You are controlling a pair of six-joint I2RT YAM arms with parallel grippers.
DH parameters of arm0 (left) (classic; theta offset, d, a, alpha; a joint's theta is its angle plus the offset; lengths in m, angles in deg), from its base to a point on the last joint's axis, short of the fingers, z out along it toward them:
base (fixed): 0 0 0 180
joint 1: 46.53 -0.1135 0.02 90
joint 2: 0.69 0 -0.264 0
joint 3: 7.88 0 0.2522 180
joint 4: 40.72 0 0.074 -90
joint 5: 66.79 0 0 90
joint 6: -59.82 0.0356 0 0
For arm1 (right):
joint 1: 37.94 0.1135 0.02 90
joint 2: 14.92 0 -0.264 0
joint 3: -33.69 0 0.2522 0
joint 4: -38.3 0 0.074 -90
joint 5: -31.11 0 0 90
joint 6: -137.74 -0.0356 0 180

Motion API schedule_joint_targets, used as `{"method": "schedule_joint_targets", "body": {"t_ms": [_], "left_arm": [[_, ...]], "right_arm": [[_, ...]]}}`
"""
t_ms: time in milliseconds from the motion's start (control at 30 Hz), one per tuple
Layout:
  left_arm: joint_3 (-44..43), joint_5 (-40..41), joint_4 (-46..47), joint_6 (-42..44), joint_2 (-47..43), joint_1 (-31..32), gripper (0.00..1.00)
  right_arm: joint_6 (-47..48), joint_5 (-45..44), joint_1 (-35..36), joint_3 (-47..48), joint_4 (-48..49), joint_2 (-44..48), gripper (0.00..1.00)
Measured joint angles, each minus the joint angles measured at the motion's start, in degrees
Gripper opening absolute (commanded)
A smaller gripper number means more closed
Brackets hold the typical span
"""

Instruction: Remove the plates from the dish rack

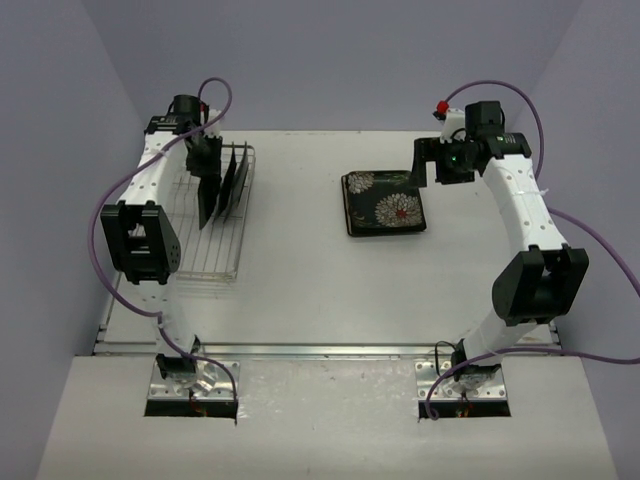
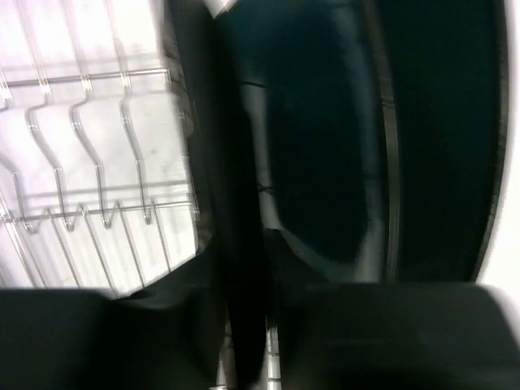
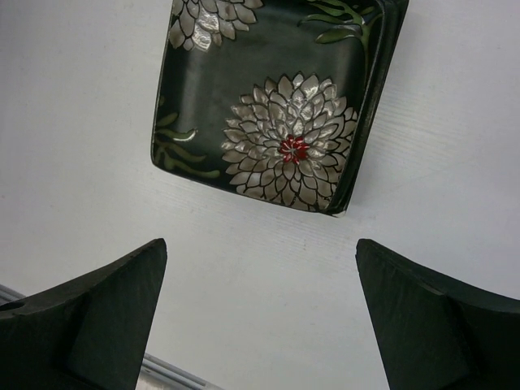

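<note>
Silver wire in thin parallel bars: the dish rack (image 1: 214,250) lies along the left side of my white worktop (image 1: 320,290). Its long side runs away from the arm bases and its left edge is close to the worktop's left edge. In its far half stand dark plates (image 1: 209,195), on edge. I count two for certain and perhaps a third behind, too slim to settle.

My left fingers (image 2: 89,333) hang over them, one on each side of the rim of an upright dark plate (image 2: 237,187). The wrist view is blurred, but they pinch it.

A stack of black square plates (image 3: 268,106), the top one with silver-white flowers, red centres and green leaves, lies flat right of centre. It is well apart from the rack, with a broad stretch of worktop between them. My right fingers (image 3: 97,325) are spread wide, holding nothing, just beside that stack's far right corner.
</note>
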Motion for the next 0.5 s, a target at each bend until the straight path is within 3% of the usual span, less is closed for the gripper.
{"method": "schedule_joint_targets", "body": {"t_ms": [100, 500], "left_arm": [[-2.13, -0.68, -1.96, -1.12, 0.76, -0.33, 0.00], [-8.22, -11.09, -5.86, -3.44, -2.14, -3.95, 0.00]], "right_arm": [[-0.15, 0.38, 0.00, -0.31, -0.01, 0.13, 0.99], [-1.35, 3.32, 0.00, -0.60, -0.40, 0.52, 0.99]]}}
